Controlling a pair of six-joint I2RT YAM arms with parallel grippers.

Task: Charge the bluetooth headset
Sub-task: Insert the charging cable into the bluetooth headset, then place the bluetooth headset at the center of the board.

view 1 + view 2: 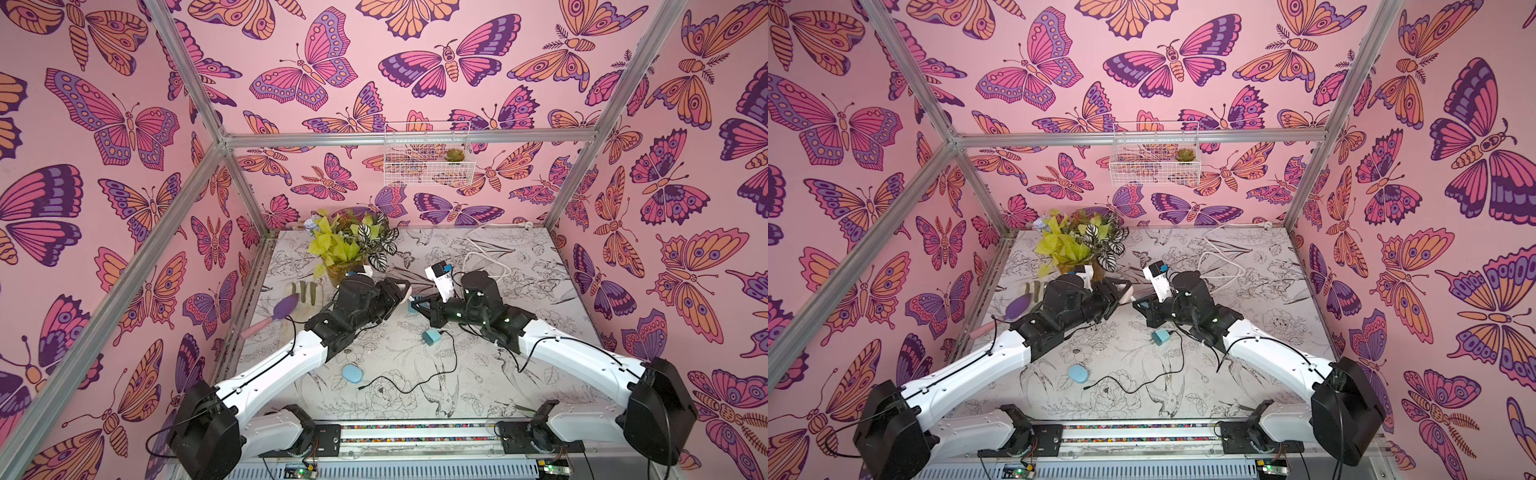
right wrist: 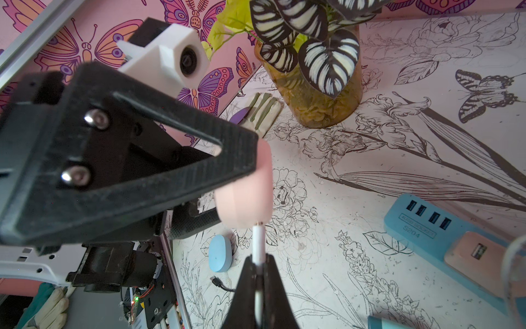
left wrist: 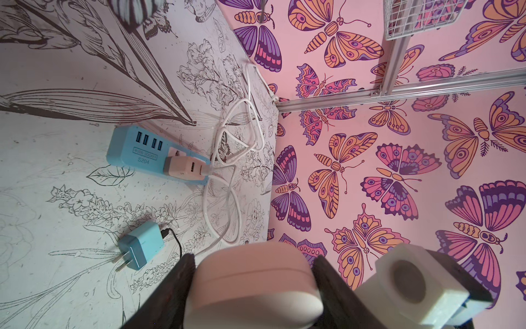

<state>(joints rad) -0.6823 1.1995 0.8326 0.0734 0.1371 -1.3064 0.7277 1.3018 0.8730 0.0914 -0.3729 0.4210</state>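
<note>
My left gripper (image 3: 253, 257) is shut on the pink headset case (image 3: 253, 282) and holds it above the table, one black finger (image 2: 142, 159) on each side. My right gripper (image 2: 258, 263) is shut on the white cable plug (image 2: 258, 245). The plug's tip touches the case (image 2: 244, 199) at its end. In both top views the two grippers (image 1: 401, 291) (image 1: 417, 305) meet near the table's middle. The white cable (image 3: 227, 142) runs to a pink adapter (image 3: 185, 168) plugged into the blue power strip (image 3: 133, 148).
A blue wall adapter (image 1: 432, 336) with a black cable (image 1: 415, 382) and a blue oval case (image 1: 353, 372) lie near the front. A plant jar (image 2: 321, 99), gloves (image 1: 303, 291) and a purple trowel (image 1: 284, 307) are at the back left. A wire basket (image 1: 428, 153) hangs on the back wall.
</note>
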